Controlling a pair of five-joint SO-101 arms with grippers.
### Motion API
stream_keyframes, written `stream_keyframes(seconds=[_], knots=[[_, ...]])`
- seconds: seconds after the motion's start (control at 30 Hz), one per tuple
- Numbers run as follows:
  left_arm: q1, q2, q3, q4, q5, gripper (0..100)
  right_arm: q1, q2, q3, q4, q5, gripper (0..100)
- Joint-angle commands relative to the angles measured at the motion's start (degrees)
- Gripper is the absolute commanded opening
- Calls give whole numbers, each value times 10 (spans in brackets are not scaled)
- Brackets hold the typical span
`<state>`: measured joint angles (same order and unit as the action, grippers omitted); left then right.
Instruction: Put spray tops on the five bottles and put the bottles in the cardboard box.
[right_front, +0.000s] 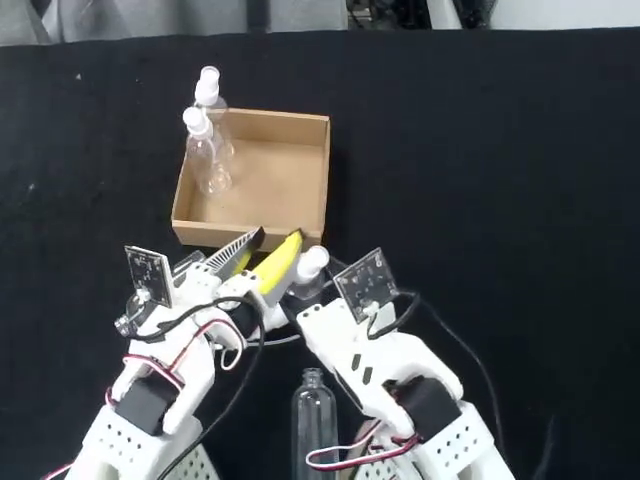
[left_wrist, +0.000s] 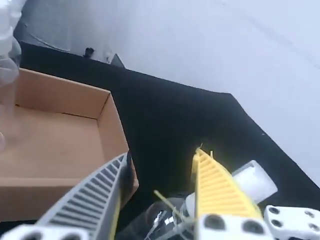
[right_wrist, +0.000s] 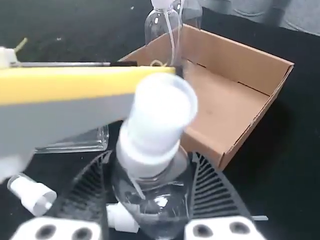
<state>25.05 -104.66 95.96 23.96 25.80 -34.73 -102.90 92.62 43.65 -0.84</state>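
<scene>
Nearest, well on the robot side of the cardboard box (right_front: 323, 175), an open bottle (right_front: 312, 420) lies on its side between the two arm bases with no top, probably waiting for its turn; closer to the box, just before its near wall, the right gripper (right_wrist: 151, 165) has its black jaws closed around the body of a clear bottle (right_wrist: 150, 205), which keeps it steady while the spray top (right_wrist: 157, 115) sits on the neck; the left gripper (left_wrist: 161, 156) is open with nothing between its jaws, and its yellow finger (right_front: 280, 262) lies against the side of that top, I think to press or turn it; beside them a loose spray top (right_wrist: 32, 195) lies on the table (right_front: 500, 150); at the far left corner of the box two capped bottles (right_front: 208, 150) stand upright, finished and out of the way, though I cannot tell if the farther one is inside the wall; no label or writing can be read on the bottles or the box.
</scene>
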Motion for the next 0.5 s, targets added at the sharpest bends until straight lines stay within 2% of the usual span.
stream_keyframes(seconds=[0.0, 0.3, 0.47], knots=[[14, 2, 15, 6, -7, 191, -13, -57, -15, -12, 0, 26], [12, 2, 15, 3, -6, 191, 16, -57, -28, 9, -2, 26], [12, 2, 7, 6, -6, 191, 59, -57, -34, 18, -4, 26]])
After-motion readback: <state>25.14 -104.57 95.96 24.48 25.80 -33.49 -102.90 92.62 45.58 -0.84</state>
